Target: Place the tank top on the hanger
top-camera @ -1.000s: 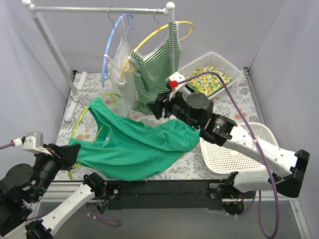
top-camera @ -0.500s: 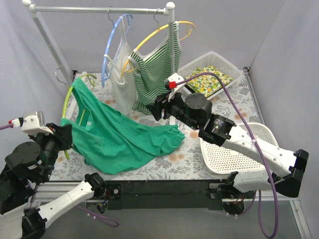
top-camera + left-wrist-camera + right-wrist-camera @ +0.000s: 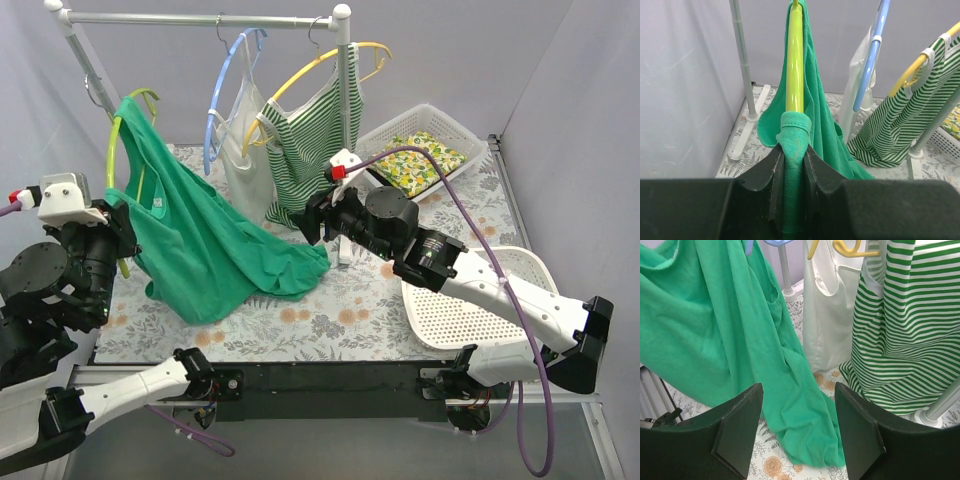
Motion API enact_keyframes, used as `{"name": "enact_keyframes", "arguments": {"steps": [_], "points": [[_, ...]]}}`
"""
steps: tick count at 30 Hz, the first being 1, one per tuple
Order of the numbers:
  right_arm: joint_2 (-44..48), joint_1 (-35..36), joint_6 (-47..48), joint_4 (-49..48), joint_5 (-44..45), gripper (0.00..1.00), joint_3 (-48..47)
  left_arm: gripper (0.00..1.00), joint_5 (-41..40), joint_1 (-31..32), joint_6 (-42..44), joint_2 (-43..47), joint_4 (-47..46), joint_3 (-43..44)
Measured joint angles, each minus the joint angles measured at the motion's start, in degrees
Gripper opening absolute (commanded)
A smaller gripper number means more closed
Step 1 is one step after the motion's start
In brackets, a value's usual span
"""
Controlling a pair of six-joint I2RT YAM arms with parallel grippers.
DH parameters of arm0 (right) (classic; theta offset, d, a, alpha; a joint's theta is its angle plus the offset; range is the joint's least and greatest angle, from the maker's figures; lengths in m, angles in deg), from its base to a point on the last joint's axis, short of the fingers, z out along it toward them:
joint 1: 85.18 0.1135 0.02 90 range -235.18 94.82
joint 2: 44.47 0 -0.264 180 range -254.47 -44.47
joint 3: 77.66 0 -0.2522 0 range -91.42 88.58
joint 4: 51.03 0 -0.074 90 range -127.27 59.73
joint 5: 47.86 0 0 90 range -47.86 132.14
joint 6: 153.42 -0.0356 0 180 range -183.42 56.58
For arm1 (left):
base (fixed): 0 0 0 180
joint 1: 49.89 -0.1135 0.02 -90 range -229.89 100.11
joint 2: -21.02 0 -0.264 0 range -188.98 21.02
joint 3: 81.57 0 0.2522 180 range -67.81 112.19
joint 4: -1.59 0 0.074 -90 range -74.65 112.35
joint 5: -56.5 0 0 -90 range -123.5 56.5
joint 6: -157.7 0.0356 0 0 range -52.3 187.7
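The emerald-green tank top [image 3: 200, 235] hangs on the lime hanger [image 3: 115, 140], lifted at the left; its hem trails on the table. The hanger's metal hook [image 3: 92, 92] is near the rack's left post. My left gripper [image 3: 118, 228] is shut on the hanger's lower end wrapped in a green strap [image 3: 794, 150], with the lime bar [image 3: 795, 60] rising above the jaws. My right gripper [image 3: 312, 215] is open and empty, just right of the hem; the green fabric [image 3: 790, 405] hangs between and beyond its fingers [image 3: 740, 425] without touching them.
A rack [image 3: 200, 17] holds a light-blue hanger [image 3: 225, 85] with a white top [image 3: 243, 150] and a yellow hanger [image 3: 310, 65] with a striped top [image 3: 310, 150]. A white basket [image 3: 425, 150] stands back right, a white tray [image 3: 470, 315] at the right. The rack's right post [image 3: 935, 412] is close to my right gripper.
My left gripper has raised the hanger and tank top from the table up and back toward the rack's left end. The fabric moved up and left with the hanger. The right gripper edged left.
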Motion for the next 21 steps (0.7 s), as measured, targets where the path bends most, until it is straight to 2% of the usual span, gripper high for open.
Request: {"name": "enact_keyframes", "arguments": {"steps": [10, 15, 21], "points": [[-2.2, 0.0, -0.4, 0.0, -2.2, 0.67, 0.0, 0.0, -11.9, 6.6, 9.9, -6.7, -3.1, 1.2], [-2.6, 0.0, -0.7, 0.0, -2.9, 0.67, 0.0, 0.0, -14.7, 7.7, 17.7, -7.5, -10.7, -3.1], [-2.7, 0.0, -1.1, 0.0, -3.8, 0.67, 0.0, 0.0, -15.4, 7.9, 21.5, -9.7, -14.4, -6.3]]}}
